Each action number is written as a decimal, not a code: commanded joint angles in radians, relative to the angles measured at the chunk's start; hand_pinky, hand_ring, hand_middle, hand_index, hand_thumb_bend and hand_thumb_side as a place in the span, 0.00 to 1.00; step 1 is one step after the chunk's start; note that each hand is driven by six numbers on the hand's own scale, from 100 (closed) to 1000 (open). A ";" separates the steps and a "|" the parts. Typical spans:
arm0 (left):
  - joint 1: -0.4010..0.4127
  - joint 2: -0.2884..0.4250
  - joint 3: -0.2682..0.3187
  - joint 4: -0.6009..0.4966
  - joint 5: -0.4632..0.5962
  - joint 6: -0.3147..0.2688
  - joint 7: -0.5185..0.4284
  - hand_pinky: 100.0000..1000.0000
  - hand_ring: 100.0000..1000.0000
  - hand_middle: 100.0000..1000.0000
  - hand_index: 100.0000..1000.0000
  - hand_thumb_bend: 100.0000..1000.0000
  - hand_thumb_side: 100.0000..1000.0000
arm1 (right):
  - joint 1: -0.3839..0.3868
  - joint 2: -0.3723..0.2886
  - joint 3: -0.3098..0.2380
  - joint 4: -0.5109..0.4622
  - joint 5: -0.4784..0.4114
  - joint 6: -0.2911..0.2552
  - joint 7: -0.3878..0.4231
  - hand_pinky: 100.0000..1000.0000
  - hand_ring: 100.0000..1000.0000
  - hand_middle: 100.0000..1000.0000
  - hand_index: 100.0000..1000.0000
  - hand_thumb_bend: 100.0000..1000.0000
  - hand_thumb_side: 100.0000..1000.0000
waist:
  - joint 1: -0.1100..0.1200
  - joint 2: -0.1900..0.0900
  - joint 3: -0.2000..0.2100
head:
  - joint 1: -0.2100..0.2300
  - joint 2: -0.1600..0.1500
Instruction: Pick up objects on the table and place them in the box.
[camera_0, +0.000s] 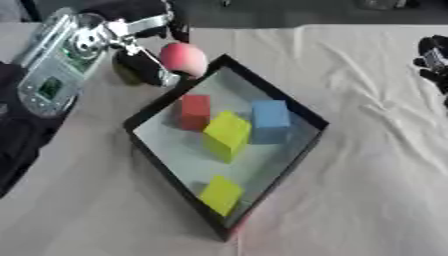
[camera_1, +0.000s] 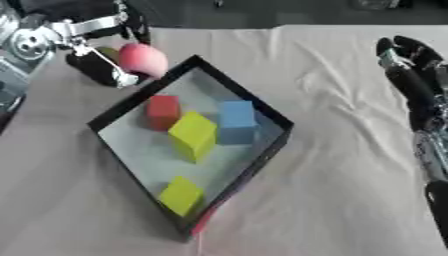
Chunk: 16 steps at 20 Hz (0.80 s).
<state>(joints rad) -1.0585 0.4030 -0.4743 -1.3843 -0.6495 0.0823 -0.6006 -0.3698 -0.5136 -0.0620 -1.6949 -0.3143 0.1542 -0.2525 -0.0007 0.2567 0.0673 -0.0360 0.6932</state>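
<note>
Pink ball (camera_0: 183, 57) upper left of frame, at box (camera_0: 289, 105) top corner, just outside rim. Round, no long axis to call. Left hand (camera_0: 144, 67) fingers curl round ball's left side, grasping it; palm mostly hidden behind. Right hand (camera_1: 411, 75) right edge, fingers straight, relaxed, partly cut off. Inside box: red block (camera_0: 194, 112), blue block (camera_0: 270, 120), two yellow blocks (camera_0: 227, 134).
</note>
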 joint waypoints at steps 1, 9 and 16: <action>-0.022 -0.049 -0.013 0.069 -0.058 -0.021 -0.004 0.75 0.75 0.64 0.59 0.28 0.00 | -0.014 -0.014 -0.005 -0.015 -0.008 -0.006 0.001 0.87 0.77 0.74 0.83 0.22 0.38 | 0.009 -0.039 -0.004 | 0.006 -0.004; -0.031 -0.029 0.066 0.102 -0.106 -0.079 0.048 0.84 0.86 0.81 0.87 0.47 0.20 | -0.007 -0.017 -0.006 -0.022 -0.007 -0.007 0.001 0.87 0.77 0.74 0.83 0.23 0.37 | 0.011 -0.040 0.000 | 0.000 -0.003; -0.061 0.119 0.180 0.125 -0.058 0.014 0.106 0.82 0.85 0.80 0.85 0.44 0.09 | 0.000 -0.023 -0.009 -0.023 -0.004 -0.008 -0.003 0.87 0.77 0.73 0.83 0.24 0.37 | 0.013 -0.037 0.001 | -0.008 -0.006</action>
<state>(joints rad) -1.0925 0.4746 -0.3215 -1.2591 -0.7123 0.0790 -0.5026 -0.3601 -0.5074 -0.0614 -1.6962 -0.3191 0.1494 -0.2549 0.0010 0.2567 0.0685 -0.0422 0.6931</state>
